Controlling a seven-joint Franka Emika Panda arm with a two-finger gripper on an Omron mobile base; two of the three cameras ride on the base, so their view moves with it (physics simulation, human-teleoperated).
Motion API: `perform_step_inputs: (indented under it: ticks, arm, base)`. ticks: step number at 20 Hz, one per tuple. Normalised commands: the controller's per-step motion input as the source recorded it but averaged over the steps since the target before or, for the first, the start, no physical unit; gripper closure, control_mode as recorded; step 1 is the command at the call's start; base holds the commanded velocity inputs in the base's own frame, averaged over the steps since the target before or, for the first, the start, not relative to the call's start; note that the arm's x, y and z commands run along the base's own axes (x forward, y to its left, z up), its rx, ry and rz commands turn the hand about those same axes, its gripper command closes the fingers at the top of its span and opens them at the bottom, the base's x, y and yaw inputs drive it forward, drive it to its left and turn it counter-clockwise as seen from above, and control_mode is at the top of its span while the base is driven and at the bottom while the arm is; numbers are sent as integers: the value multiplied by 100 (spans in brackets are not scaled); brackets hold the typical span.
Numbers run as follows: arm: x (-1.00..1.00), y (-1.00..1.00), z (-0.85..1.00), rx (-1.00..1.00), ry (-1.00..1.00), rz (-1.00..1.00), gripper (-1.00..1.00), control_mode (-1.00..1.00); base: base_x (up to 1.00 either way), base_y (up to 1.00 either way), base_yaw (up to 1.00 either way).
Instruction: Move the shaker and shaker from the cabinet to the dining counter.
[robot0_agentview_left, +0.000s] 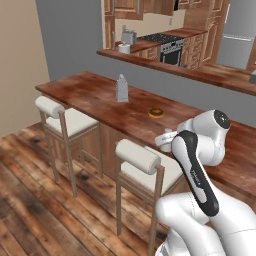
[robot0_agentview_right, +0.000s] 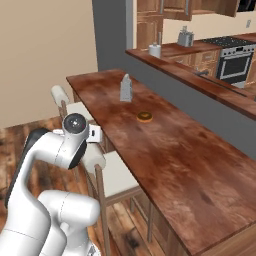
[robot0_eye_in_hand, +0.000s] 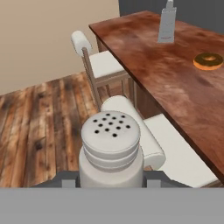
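1. The shaker (robot0_eye_in_hand: 111, 151) sat upright in the gripper (robot0_eye_in_hand: 111, 183), its perforated cap toward the hand camera.
2. The gripper was clamped on the shaker's body; its fingertips were mostly hidden, so the exact contact was hard to judge.
3. The shaker hung over a cream-cushioned stool (robot0_eye_in_hand: 151, 140), just beside the edge of the dining counter (robot0_eye_in_hand: 175, 83) rather than above it.
4. On the counter top lay a brown donut (robot0_eye_in_hand: 208, 61), and farther along stood a grey box grater (robot0_eye_in_hand: 167, 24), well apart from the shaker.
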Motion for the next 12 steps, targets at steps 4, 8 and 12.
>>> perform_step_inputs:
  ticks: [4,8,12]
  arm:
    - [0,0,0,0,0,0,100,-100]
    - [0,0,-1,0,0,0,100,-100]
    - [2,-6,-3,0,-1,1,100,-100]
  base:
    - [0,0,0]
    - [0,0,0]
    - [0,0,0]
